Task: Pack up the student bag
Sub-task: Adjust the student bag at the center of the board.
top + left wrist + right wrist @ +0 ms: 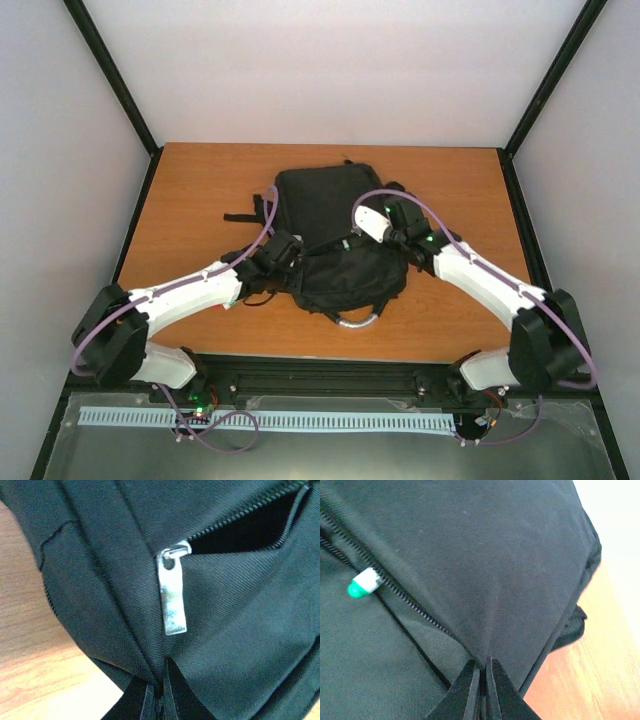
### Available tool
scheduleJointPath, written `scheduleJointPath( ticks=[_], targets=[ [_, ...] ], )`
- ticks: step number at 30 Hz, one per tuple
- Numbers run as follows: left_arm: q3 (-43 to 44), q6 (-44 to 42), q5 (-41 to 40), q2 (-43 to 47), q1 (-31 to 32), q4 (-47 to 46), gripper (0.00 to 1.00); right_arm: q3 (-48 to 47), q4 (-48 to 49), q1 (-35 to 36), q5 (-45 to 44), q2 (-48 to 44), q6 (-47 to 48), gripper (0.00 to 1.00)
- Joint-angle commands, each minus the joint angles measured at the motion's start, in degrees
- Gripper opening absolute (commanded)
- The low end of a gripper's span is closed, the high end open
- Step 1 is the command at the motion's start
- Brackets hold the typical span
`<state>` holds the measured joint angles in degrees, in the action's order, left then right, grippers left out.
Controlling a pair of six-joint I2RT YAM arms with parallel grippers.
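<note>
The student bag (330,205) lies flat in the middle of the table, a large black backpack with its silvery handle (356,320) toward the arms. My left gripper (294,256) (159,672) is shut on a fold of the bag's fabric just below a silver zipper pull (172,594), beside a partly open pocket (240,530). Over on the other side, my right gripper (361,231) (482,661) is also shut, pinching the bag's fabric next to a zipper line (395,587). A small white and green tip (363,585) pokes out along that zipper.
The orange-brown wooden table (200,190) shows all around the bag. Black frame posts (140,200) and pale walls close it in at the left, right and back. Black straps (245,215) stick out on the bag's left.
</note>
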<state>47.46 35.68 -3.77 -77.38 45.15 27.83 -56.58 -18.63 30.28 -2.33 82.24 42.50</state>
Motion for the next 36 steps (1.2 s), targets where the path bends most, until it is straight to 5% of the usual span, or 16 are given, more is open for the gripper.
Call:
scheduleJointPath(
  ticks=[1,7,9,14,15,21,24,27,36],
  targets=[
    [7.3,-3.5,-2.1,-4.2,-0.8,-3.1,0.01,5.2,-5.4,0.2,1.1,-8.8,-2.9,0.03],
    [15.0,-7.1,-0.3,-12.1,-1.9,-4.3,0.03,11.5,-8.3,0.0,-0.9,-12.1,-5.7,0.09],
    [17.5,-7.8,0.4,-13.3,-2.5,-2.9,0.05,11.6,-9.4,0.0,0.9,-13.1,-6.1,0.38],
    [17.6,-8.2,1.6,-11.0,-3.0,-1.5,0.12,8.6,-8.8,0.0,4.6,-15.6,-4.9,0.94],
    [17.1,-8.1,2.2,-10.4,-3.1,-1.5,0.12,7.8,-8.6,0.0,5.1,-15.0,-4.2,0.99],
    [14.5,-7.1,3.8,-7.9,-3.2,-1.9,0.11,3.0,-5.8,0.0,5.9,-4.8,-3.3,1.0],
    [13.5,-6.9,3.8,-7.2,-3.2,-2.2,0.09,1.6,-1.4,0.0,-2.0,-0.3,-5.6,1.0],
    [12.6,-6.6,3.8,-6.8,-3.2,-2.6,0.06,-1.3,0.9,-1.4,-11.7,3.3,-10.0,0.95],
    [11.5,-5.8,3.3,-5.8,-3.2,-1.5,0.04,-5.9,1.2,-4.6,-11.4,4.5,-13.0,0.81]
  ],
)
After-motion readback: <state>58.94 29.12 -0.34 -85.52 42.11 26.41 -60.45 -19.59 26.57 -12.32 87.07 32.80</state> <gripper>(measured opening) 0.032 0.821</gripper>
